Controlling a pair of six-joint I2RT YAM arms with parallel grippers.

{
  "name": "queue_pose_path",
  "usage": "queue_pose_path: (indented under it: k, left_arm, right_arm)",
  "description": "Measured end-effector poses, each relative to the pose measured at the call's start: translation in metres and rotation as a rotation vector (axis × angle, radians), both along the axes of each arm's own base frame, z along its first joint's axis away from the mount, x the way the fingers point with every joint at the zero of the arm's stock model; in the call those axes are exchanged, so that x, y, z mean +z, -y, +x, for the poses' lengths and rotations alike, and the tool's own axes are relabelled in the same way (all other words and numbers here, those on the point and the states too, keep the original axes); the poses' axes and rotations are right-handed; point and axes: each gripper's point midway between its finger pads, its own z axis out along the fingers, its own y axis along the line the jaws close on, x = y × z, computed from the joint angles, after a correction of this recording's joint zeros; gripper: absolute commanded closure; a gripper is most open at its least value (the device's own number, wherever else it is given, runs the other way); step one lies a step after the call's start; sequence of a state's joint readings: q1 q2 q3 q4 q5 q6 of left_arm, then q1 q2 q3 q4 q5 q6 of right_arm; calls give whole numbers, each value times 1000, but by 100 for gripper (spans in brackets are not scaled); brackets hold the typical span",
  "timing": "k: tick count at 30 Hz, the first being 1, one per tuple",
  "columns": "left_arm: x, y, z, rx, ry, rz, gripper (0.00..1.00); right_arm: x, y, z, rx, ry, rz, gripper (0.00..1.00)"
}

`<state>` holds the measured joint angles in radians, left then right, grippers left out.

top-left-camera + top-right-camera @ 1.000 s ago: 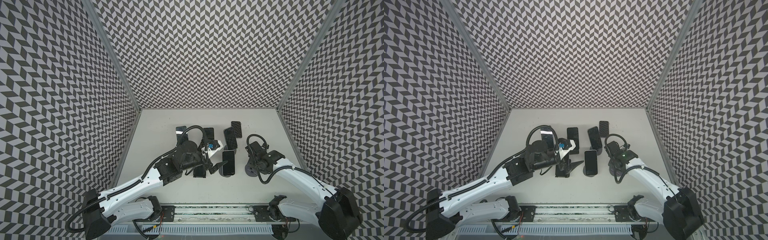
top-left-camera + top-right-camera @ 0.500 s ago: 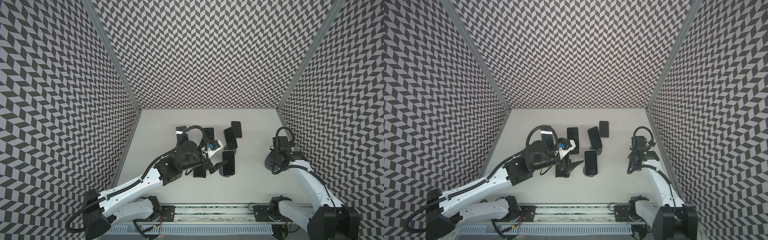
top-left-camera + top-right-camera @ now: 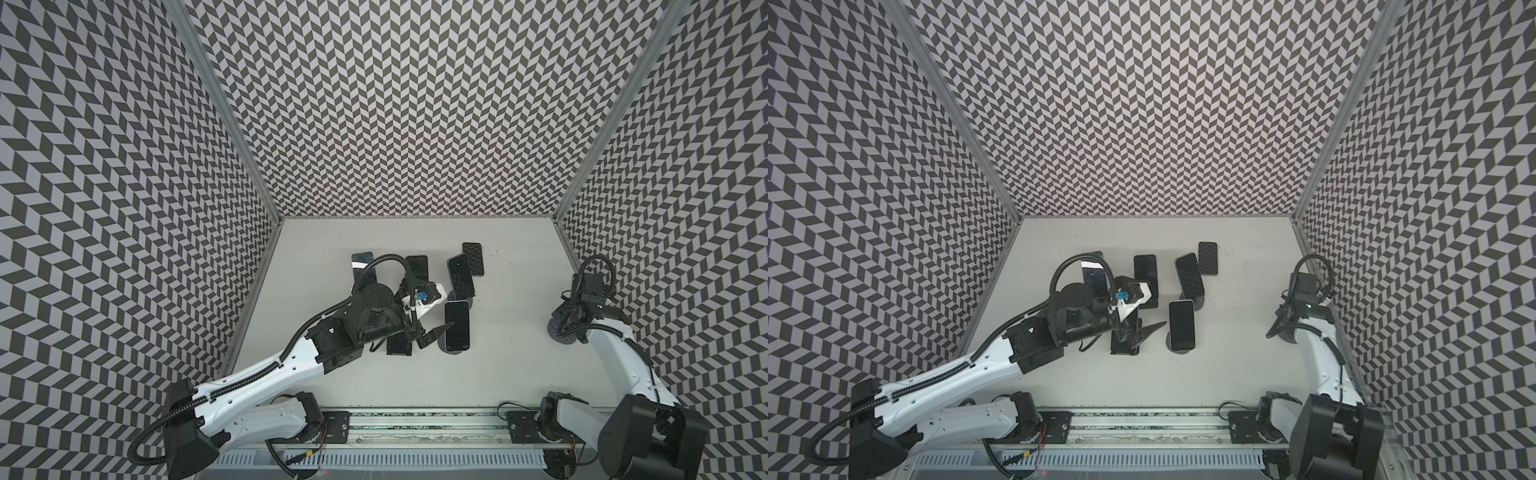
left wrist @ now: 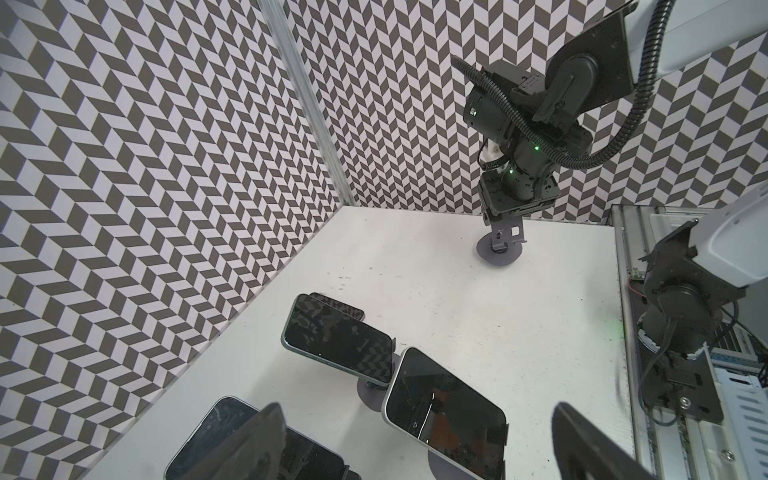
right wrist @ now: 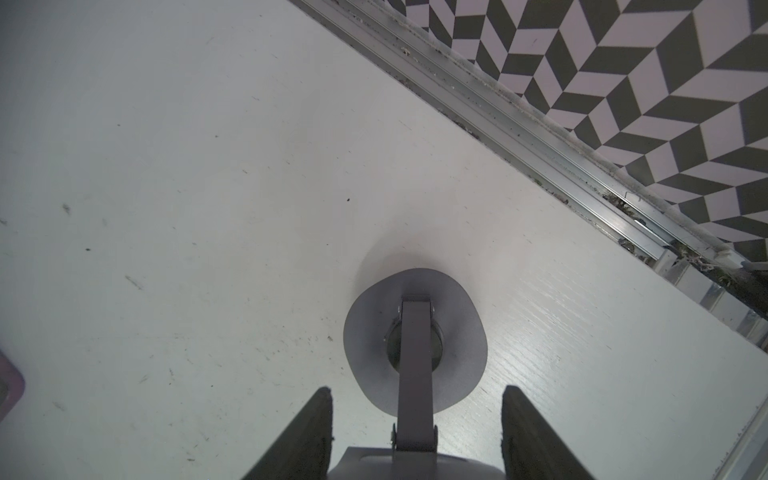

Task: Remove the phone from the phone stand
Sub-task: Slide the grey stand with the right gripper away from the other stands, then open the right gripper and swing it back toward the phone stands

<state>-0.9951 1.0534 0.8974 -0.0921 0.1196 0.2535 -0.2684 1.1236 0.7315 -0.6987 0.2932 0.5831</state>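
A white-rimmed phone (image 3: 457,325) (image 4: 446,415) leans on a grey phone stand (image 3: 455,351) in the middle of the table. My left gripper (image 3: 432,336) (image 4: 415,405) hovers just left of it, open wide. In the left wrist view the phone lies between the two fingers, untouched. My right gripper (image 3: 561,326) (image 5: 417,390) is by the right wall, shut on the top plate of an empty grey stand (image 5: 457,332) (image 4: 498,253). That stand's round base rests on the table.
A second dark phone (image 3: 460,274) sits on its own stand behind the first. There are other phones: a patterned one (image 3: 473,259) lying flat, one at the back (image 3: 417,268) propped on a stand, one under my left arm's cable (image 3: 363,266) and one below the left gripper (image 3: 399,343). The right wall rail (image 5: 540,137) is close.
My right arm has swung from the table's middle to the right wall, carrying the empty stand with it. The left arm and the phones have not moved.
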Motion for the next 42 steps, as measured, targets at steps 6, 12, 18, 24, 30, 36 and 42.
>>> queue_pose_path:
  k: [6,12,18,24,30,36,42]
  left_arm:
    - [0,0,0,0,0,0,0]
    - [0,0,0,3,1,0,0]
    - [0,-1,2,14,4,1,0]
    - [10,-1,6,32,15,-8,0]
    - [22,0,14,67,25,-25,0]
    - [30,6,29,135,1,-41,0]
    - [53,11,50,242,-56,-121,3]
  right_arm:
    - [-12,3,1,2,-25,18,36]
    - [-24,1,1,23,-72,48,24]
    - [-9,-2,11,43,-48,65,6]
    - [52,4,30,63,74,15,2]
    - [103,3,28,87,174,-28,2]
    - [150,-16,42,202,303,-19,9]
    - [148,-87,65,464,332,67,11]
